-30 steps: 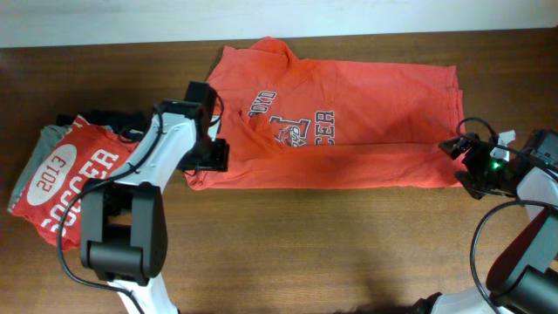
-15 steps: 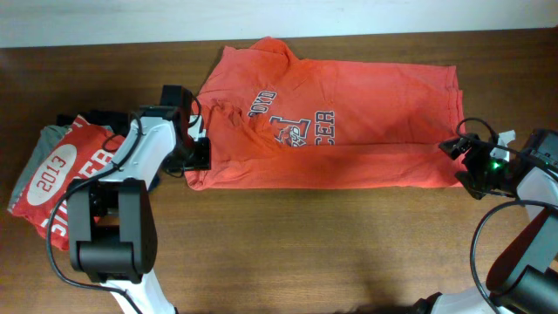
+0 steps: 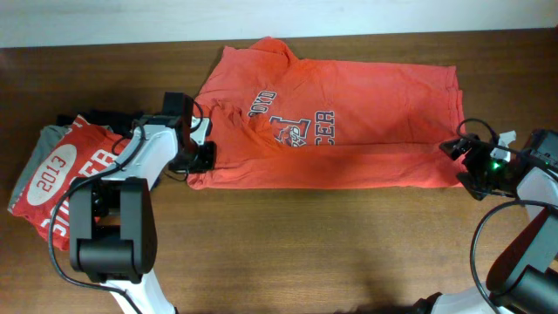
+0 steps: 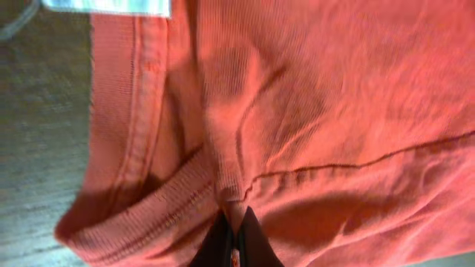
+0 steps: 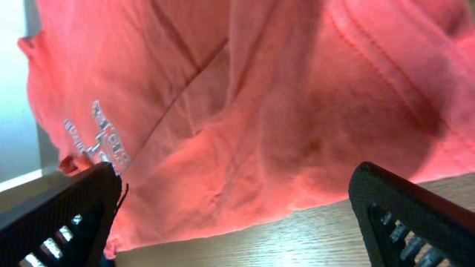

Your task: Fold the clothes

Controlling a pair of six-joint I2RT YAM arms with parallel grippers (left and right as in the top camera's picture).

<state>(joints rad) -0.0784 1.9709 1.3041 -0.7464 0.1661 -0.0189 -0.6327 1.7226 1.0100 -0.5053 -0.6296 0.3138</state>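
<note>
The orange-red T-shirt [image 3: 366, 131] lies folded lengthwise across the back of the table, its navy print [image 3: 292, 118] facing up. My left gripper [image 3: 201, 156] is at the shirt's near-left corner. In the left wrist view it [image 4: 236, 231] is shut on a pinch of the shirt [image 4: 312, 104] beside a hem seam, with the white neck tag [image 4: 111, 6] at the top edge. My right gripper [image 3: 456, 165] sits at the shirt's right edge. It [image 5: 234, 185] stands wide open over the cloth's [image 5: 260, 104] lower edge, and its fingers [image 5: 415, 222] hold nothing.
A folded red shirt printed "2013 SOCCER" [image 3: 65, 179] lies at the far left on a grey garment [image 3: 24, 174], with dark clothing [image 3: 105, 116] behind it. Bare wooden table [image 3: 331, 253] runs in front of the T-shirt.
My left gripper has come down at the shirt's near-left corner and closed on the cloth. The right arm has not moved.
</note>
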